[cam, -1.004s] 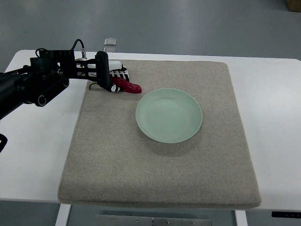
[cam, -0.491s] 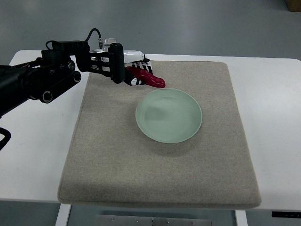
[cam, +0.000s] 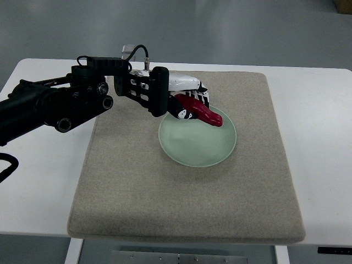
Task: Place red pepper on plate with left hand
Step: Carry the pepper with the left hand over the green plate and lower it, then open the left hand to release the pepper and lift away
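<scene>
Red pepper [cam: 199,111], glossy, dark red and tapering to a blunt end, sits in the grasp of the left hand [cam: 187,99], its tip aimed toward four o'clock. It hangs over the upper part of the pale green round plate [cam: 198,144], at about twelve to one o'clock of the dish; whether it touches the plate's surface cannot be told from this steep view. The left hand has a white shell with black-and-white fingers [cam: 202,98] curled around the pepper's thick end, so only the narrow half of the pepper shows past them. The hand's black wrist and forearm [cam: 66,104], with exposed bolts and a looping black cable [cam: 141,52], reach in from the picture's left edge at nine o'clock and cross the mat's upper left corner. The plate lies a little toward one o'clock of the middle of a beige rectangular felt mat [cam: 137,192], which covers most of a white worktop [cam: 319,137]. A small clear plastic piece [cam: 128,51] shows at the worktop's far edge, at about eleven o'clock from the plate, just behind the arm.
</scene>
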